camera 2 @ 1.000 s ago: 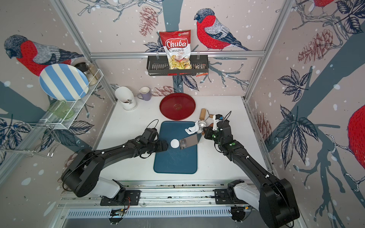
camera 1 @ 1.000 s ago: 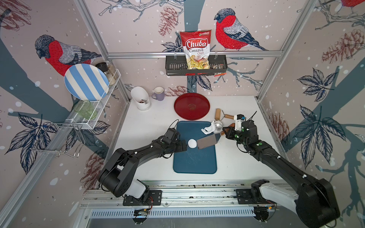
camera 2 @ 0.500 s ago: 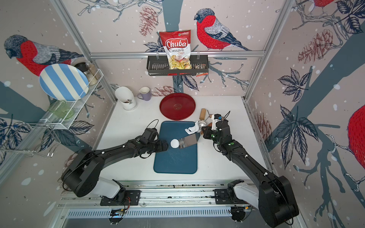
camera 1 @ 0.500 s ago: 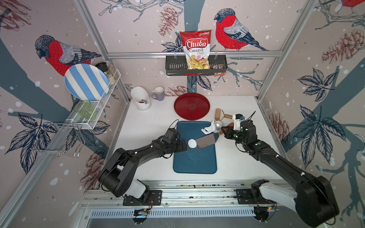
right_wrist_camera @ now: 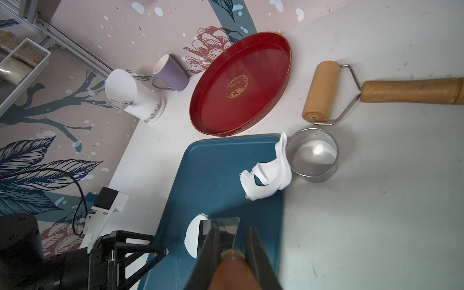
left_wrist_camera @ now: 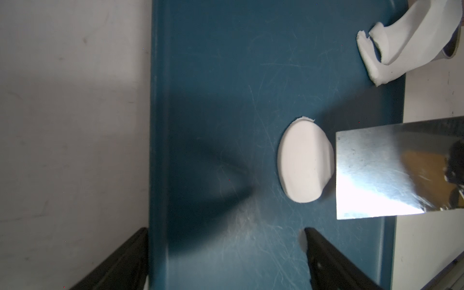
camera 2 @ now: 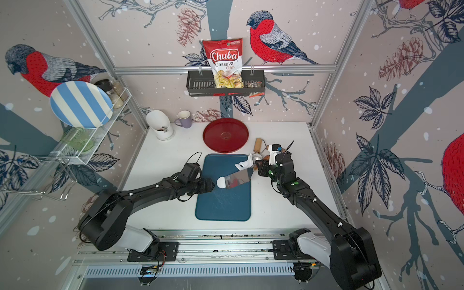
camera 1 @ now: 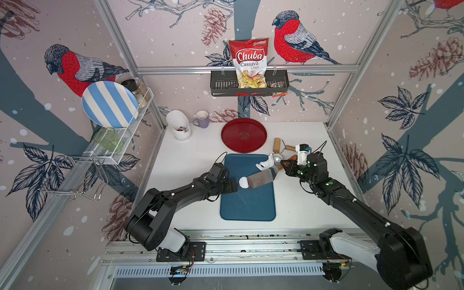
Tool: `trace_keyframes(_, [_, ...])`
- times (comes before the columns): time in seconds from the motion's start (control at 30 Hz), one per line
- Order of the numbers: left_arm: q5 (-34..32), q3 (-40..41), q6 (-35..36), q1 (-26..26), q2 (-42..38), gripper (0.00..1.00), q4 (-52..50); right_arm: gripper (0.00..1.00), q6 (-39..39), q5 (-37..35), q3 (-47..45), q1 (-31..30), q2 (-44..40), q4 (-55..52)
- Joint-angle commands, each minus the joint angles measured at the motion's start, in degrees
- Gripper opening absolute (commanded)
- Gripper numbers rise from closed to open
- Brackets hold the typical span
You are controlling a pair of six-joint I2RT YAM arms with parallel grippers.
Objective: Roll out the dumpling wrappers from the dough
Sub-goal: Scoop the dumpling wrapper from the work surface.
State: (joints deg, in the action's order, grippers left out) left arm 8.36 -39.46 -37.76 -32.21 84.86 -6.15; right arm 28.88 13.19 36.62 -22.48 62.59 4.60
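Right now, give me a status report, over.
Left gripper open, beside wrapper. Right gripper shut on spatula, blade at wrapper's edge on blue board. Dough scrap at board's corner by steel ring, not in the way.

Pale pink wallpaper (camera 1: 175, 30) covers the back and side walls, printed with red-breasted bullfinches (camera 1: 293, 37), pine cones, dark leaves and broad grey-blue branches, flecked with white. Aluminium framing (camera 1: 190, 69) runs up the corners and across the back wall. A black slotted basket (camera 1: 223, 84) hangs from that crossbar and holds a bag of cassava chips (camera 1: 249, 62). On the left wall, a white wire shelf (camera 1: 108, 157) carries a blue-striped plate (camera 1: 109, 104), a green glass (camera 1: 106, 139) and jars. The counter (camera 1: 193, 155) is white, evenly lit, with soft shadows.
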Motion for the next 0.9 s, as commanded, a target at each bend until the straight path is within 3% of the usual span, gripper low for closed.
trace_keyframes(0.0, [-0.5, -0.1, -0.6, -0.1, 0.0, 0.95, 1.4, 0.0, 0.9, -0.3, 0.6, 0.0, -0.9, 2.3])
trace_keyframes(0.17, [-0.5, 0.0, -0.6, -0.1, -0.1, 0.95, 1.3, 0.0, -0.2, -3.0, 0.4, 1.0, -0.9, 0.7])
trace_keyframes(0.87, [-0.4, -0.6, -0.4, -0.2, 0.1, 0.95, 1.2, 0.0, -5.5, 0.6, 1.2, 2.4, 2.0, -1.9])
